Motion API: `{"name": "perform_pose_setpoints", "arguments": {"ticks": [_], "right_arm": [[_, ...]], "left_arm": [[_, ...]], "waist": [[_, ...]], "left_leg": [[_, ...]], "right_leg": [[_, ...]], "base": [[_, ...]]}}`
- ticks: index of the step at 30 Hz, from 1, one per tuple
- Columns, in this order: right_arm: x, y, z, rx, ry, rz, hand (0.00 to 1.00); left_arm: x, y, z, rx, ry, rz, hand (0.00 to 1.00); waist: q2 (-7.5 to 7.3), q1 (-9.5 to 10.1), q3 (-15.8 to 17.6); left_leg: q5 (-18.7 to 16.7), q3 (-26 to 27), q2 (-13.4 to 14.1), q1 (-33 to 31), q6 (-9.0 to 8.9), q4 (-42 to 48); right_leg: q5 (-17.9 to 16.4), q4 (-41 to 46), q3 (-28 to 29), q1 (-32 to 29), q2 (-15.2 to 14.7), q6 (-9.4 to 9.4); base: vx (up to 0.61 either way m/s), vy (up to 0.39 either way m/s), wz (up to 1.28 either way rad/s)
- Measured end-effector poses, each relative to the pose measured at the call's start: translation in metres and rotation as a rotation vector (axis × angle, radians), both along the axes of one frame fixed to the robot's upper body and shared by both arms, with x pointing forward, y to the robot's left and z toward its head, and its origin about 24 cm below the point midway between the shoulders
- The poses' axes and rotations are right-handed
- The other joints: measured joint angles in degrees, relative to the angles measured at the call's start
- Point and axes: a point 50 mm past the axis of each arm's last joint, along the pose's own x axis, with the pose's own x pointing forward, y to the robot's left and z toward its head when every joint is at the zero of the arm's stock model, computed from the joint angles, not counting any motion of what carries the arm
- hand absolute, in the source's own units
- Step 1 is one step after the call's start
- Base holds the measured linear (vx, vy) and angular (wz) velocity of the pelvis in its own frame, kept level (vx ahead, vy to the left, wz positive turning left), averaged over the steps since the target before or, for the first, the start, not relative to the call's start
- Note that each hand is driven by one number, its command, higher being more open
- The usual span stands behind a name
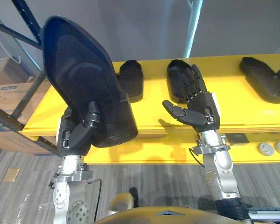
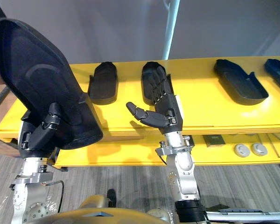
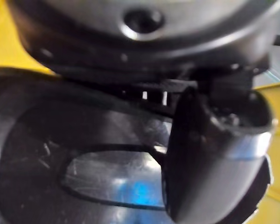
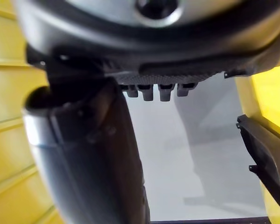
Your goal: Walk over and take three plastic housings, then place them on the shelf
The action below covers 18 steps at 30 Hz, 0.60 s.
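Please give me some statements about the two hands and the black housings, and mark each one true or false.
1. The left hand grips a large black housing. True.
2. The right hand also holds a housing. False: it is open and holds nothing.
3. Other housings lie on the yellow shelf. True.
4. The large black housing lies flat on the shelf. False: the left hand holds it raised and tilted.

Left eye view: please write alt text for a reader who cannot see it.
The robot's left hand holds up a large black plastic housing before a yellow shelf. Its right hand is open, raised beside it. Three more black housings lie on the shelf.
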Motion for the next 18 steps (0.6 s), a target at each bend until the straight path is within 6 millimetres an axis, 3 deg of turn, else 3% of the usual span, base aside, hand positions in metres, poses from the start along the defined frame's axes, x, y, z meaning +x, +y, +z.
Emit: {"name": "perform_pose_setpoints", "arguments": {"ticks": [2,3,4,7,8,12,13,14,15,16,17,18], "right_arm": [[0.001,-0.002,0.002,0.008,-0.008,0.002,1.0],[0.0,-0.002,0.004,0.015,-0.019,0.004,1.0],[0.0,-0.004,0.005,0.023,-0.034,0.002,1.0],[0.0,-0.004,0.006,0.05,-0.038,0.004,1.0],[0.002,-0.002,0.003,0.073,-0.025,-0.021,1.0],[0.003,0.005,0.003,0.076,-0.017,-0.074,1.0],[0.003,0.004,0.004,0.072,-0.029,-0.09,1.0],[0.003,0.004,0.006,0.069,-0.041,-0.092,1.0],[0.003,0.004,0.01,0.067,-0.067,-0.092,1.0],[0.001,0.001,0.016,0.058,-0.095,-0.099,1.0],[0.0,-0.002,0.02,0.054,-0.111,-0.109,1.0],[-0.002,-0.008,0.025,0.053,-0.136,-0.135,1.0]], "left_arm": [[0.004,-0.003,-0.007,-0.012,0.025,-0.011,0.0],[0.005,-0.004,-0.011,-0.019,0.04,-0.012,0.0],[0.006,-0.006,-0.013,-0.027,0.047,-0.017,0.0],[0.008,-0.007,-0.012,-0.024,0.037,-0.022,0.0],[0.008,-0.004,-0.012,-0.01,0.038,-0.024,0.0],[0.004,0.0,-0.015,0.041,0.075,-0.056,0.0],[0.004,0.005,-0.011,0.08,0.061,-0.07,0.0],[0.003,0.009,-0.007,0.106,0.045,-0.07,0.0],[0.003,0.018,0.006,0.15,-0.002,-0.051,0.0],[0.005,0.024,0.019,0.18,-0.06,-0.036,0.0],[0.007,0.025,0.024,0.187,-0.091,-0.03,0.0],[0.012,0.027,0.033,0.19,-0.145,-0.018,0.0]], "waist": [[-0.34,-0.64,0.3],[-0.08,-1.44,0.2],[0.93,-2.14,-0.2],[1.56,-2.87,-0.7],[-0.5,-2.54,0.6],[-1.07,-0.85,1.0],[-1.3,-0.78,1.0],[-1.27,-0.69,1.0],[-1.04,-1.32,1.1],[-1.12,-2.03,1.0],[-0.94,-2.13,1.2],[-0.68,-2.48,1.3]], "left_leg": [[0.5,0.8,4.1,-1.2,-1.16,5.6],[3.2,0.3,5.6,-1.0,-1.27,6.2],[6.8,-2.1,5.1,-0.7,-3.82,5.2],[-1.0,-0.8,1.8,-0.9,-6.31,2.9],[-2.4,-0.4,0.2,-0.7,-6.59,3.0],[-3.6,-0.3,-2.7,2.3,-4.1,1.1],[-3.2,0.1,-3.9,4.3,-3.01,-2.0],[-2.5,0.7,-4.2,5.2,-2.32,-4.0],[-0.7,1.1,-4.1,5.8,-1.15,-7.9],[1.6,0.6,-4.2,6.2,-0.23,-11.4],[2.6,0.2,-4.3,6.2,-0.07,-12.8],[4.1,-0.7,-4.5,6.3,0.18,-15.0]], "right_leg": [[0.2,1.9,0.1,0.1,-3.9,0.92],[0.4,3.1,0.3,0.0,-6.5,2.88],[0.6,4.5,0.9,-0.4,-8.4,5.39],[2.7,2.1,0.9,-0.2,-10.5,6.79],[5.1,1.0,-0.4,1.3,-12.1,7.28],[14.9,3.7,0.9,1.8,-14.7,5.34],[18.6,5.1,1.2,0.9,-15.8,3.27],[19.4,5.6,1.0,0.1,-15.9,2.4],[14.2,10.2,1.1,-2.2,-14.0,1.14],[7.4,12.8,1.8,-3.9,-9.7,1.02],[4.5,12.8,2.6,-4.2,-7.0,0.94],[0.1,9.3,4.0,-4.0,-1.4,0.5]], "base": [[-0.02,0.204,0.15],[0.04,0.379,0.21],[0.06,0.378,0.2],[0.04,0.469,0.49],[0.0,0.351,0.52],[-0.03,0.306,0.18],[-0.02,0.173,0.04],[-0.04,0.142,0.03],[-0.03,0.04,0.16],[-0.03,0.009,0.25],[-0.02,-0.003,0.37],[-0.03,0.027,0.22]]}}
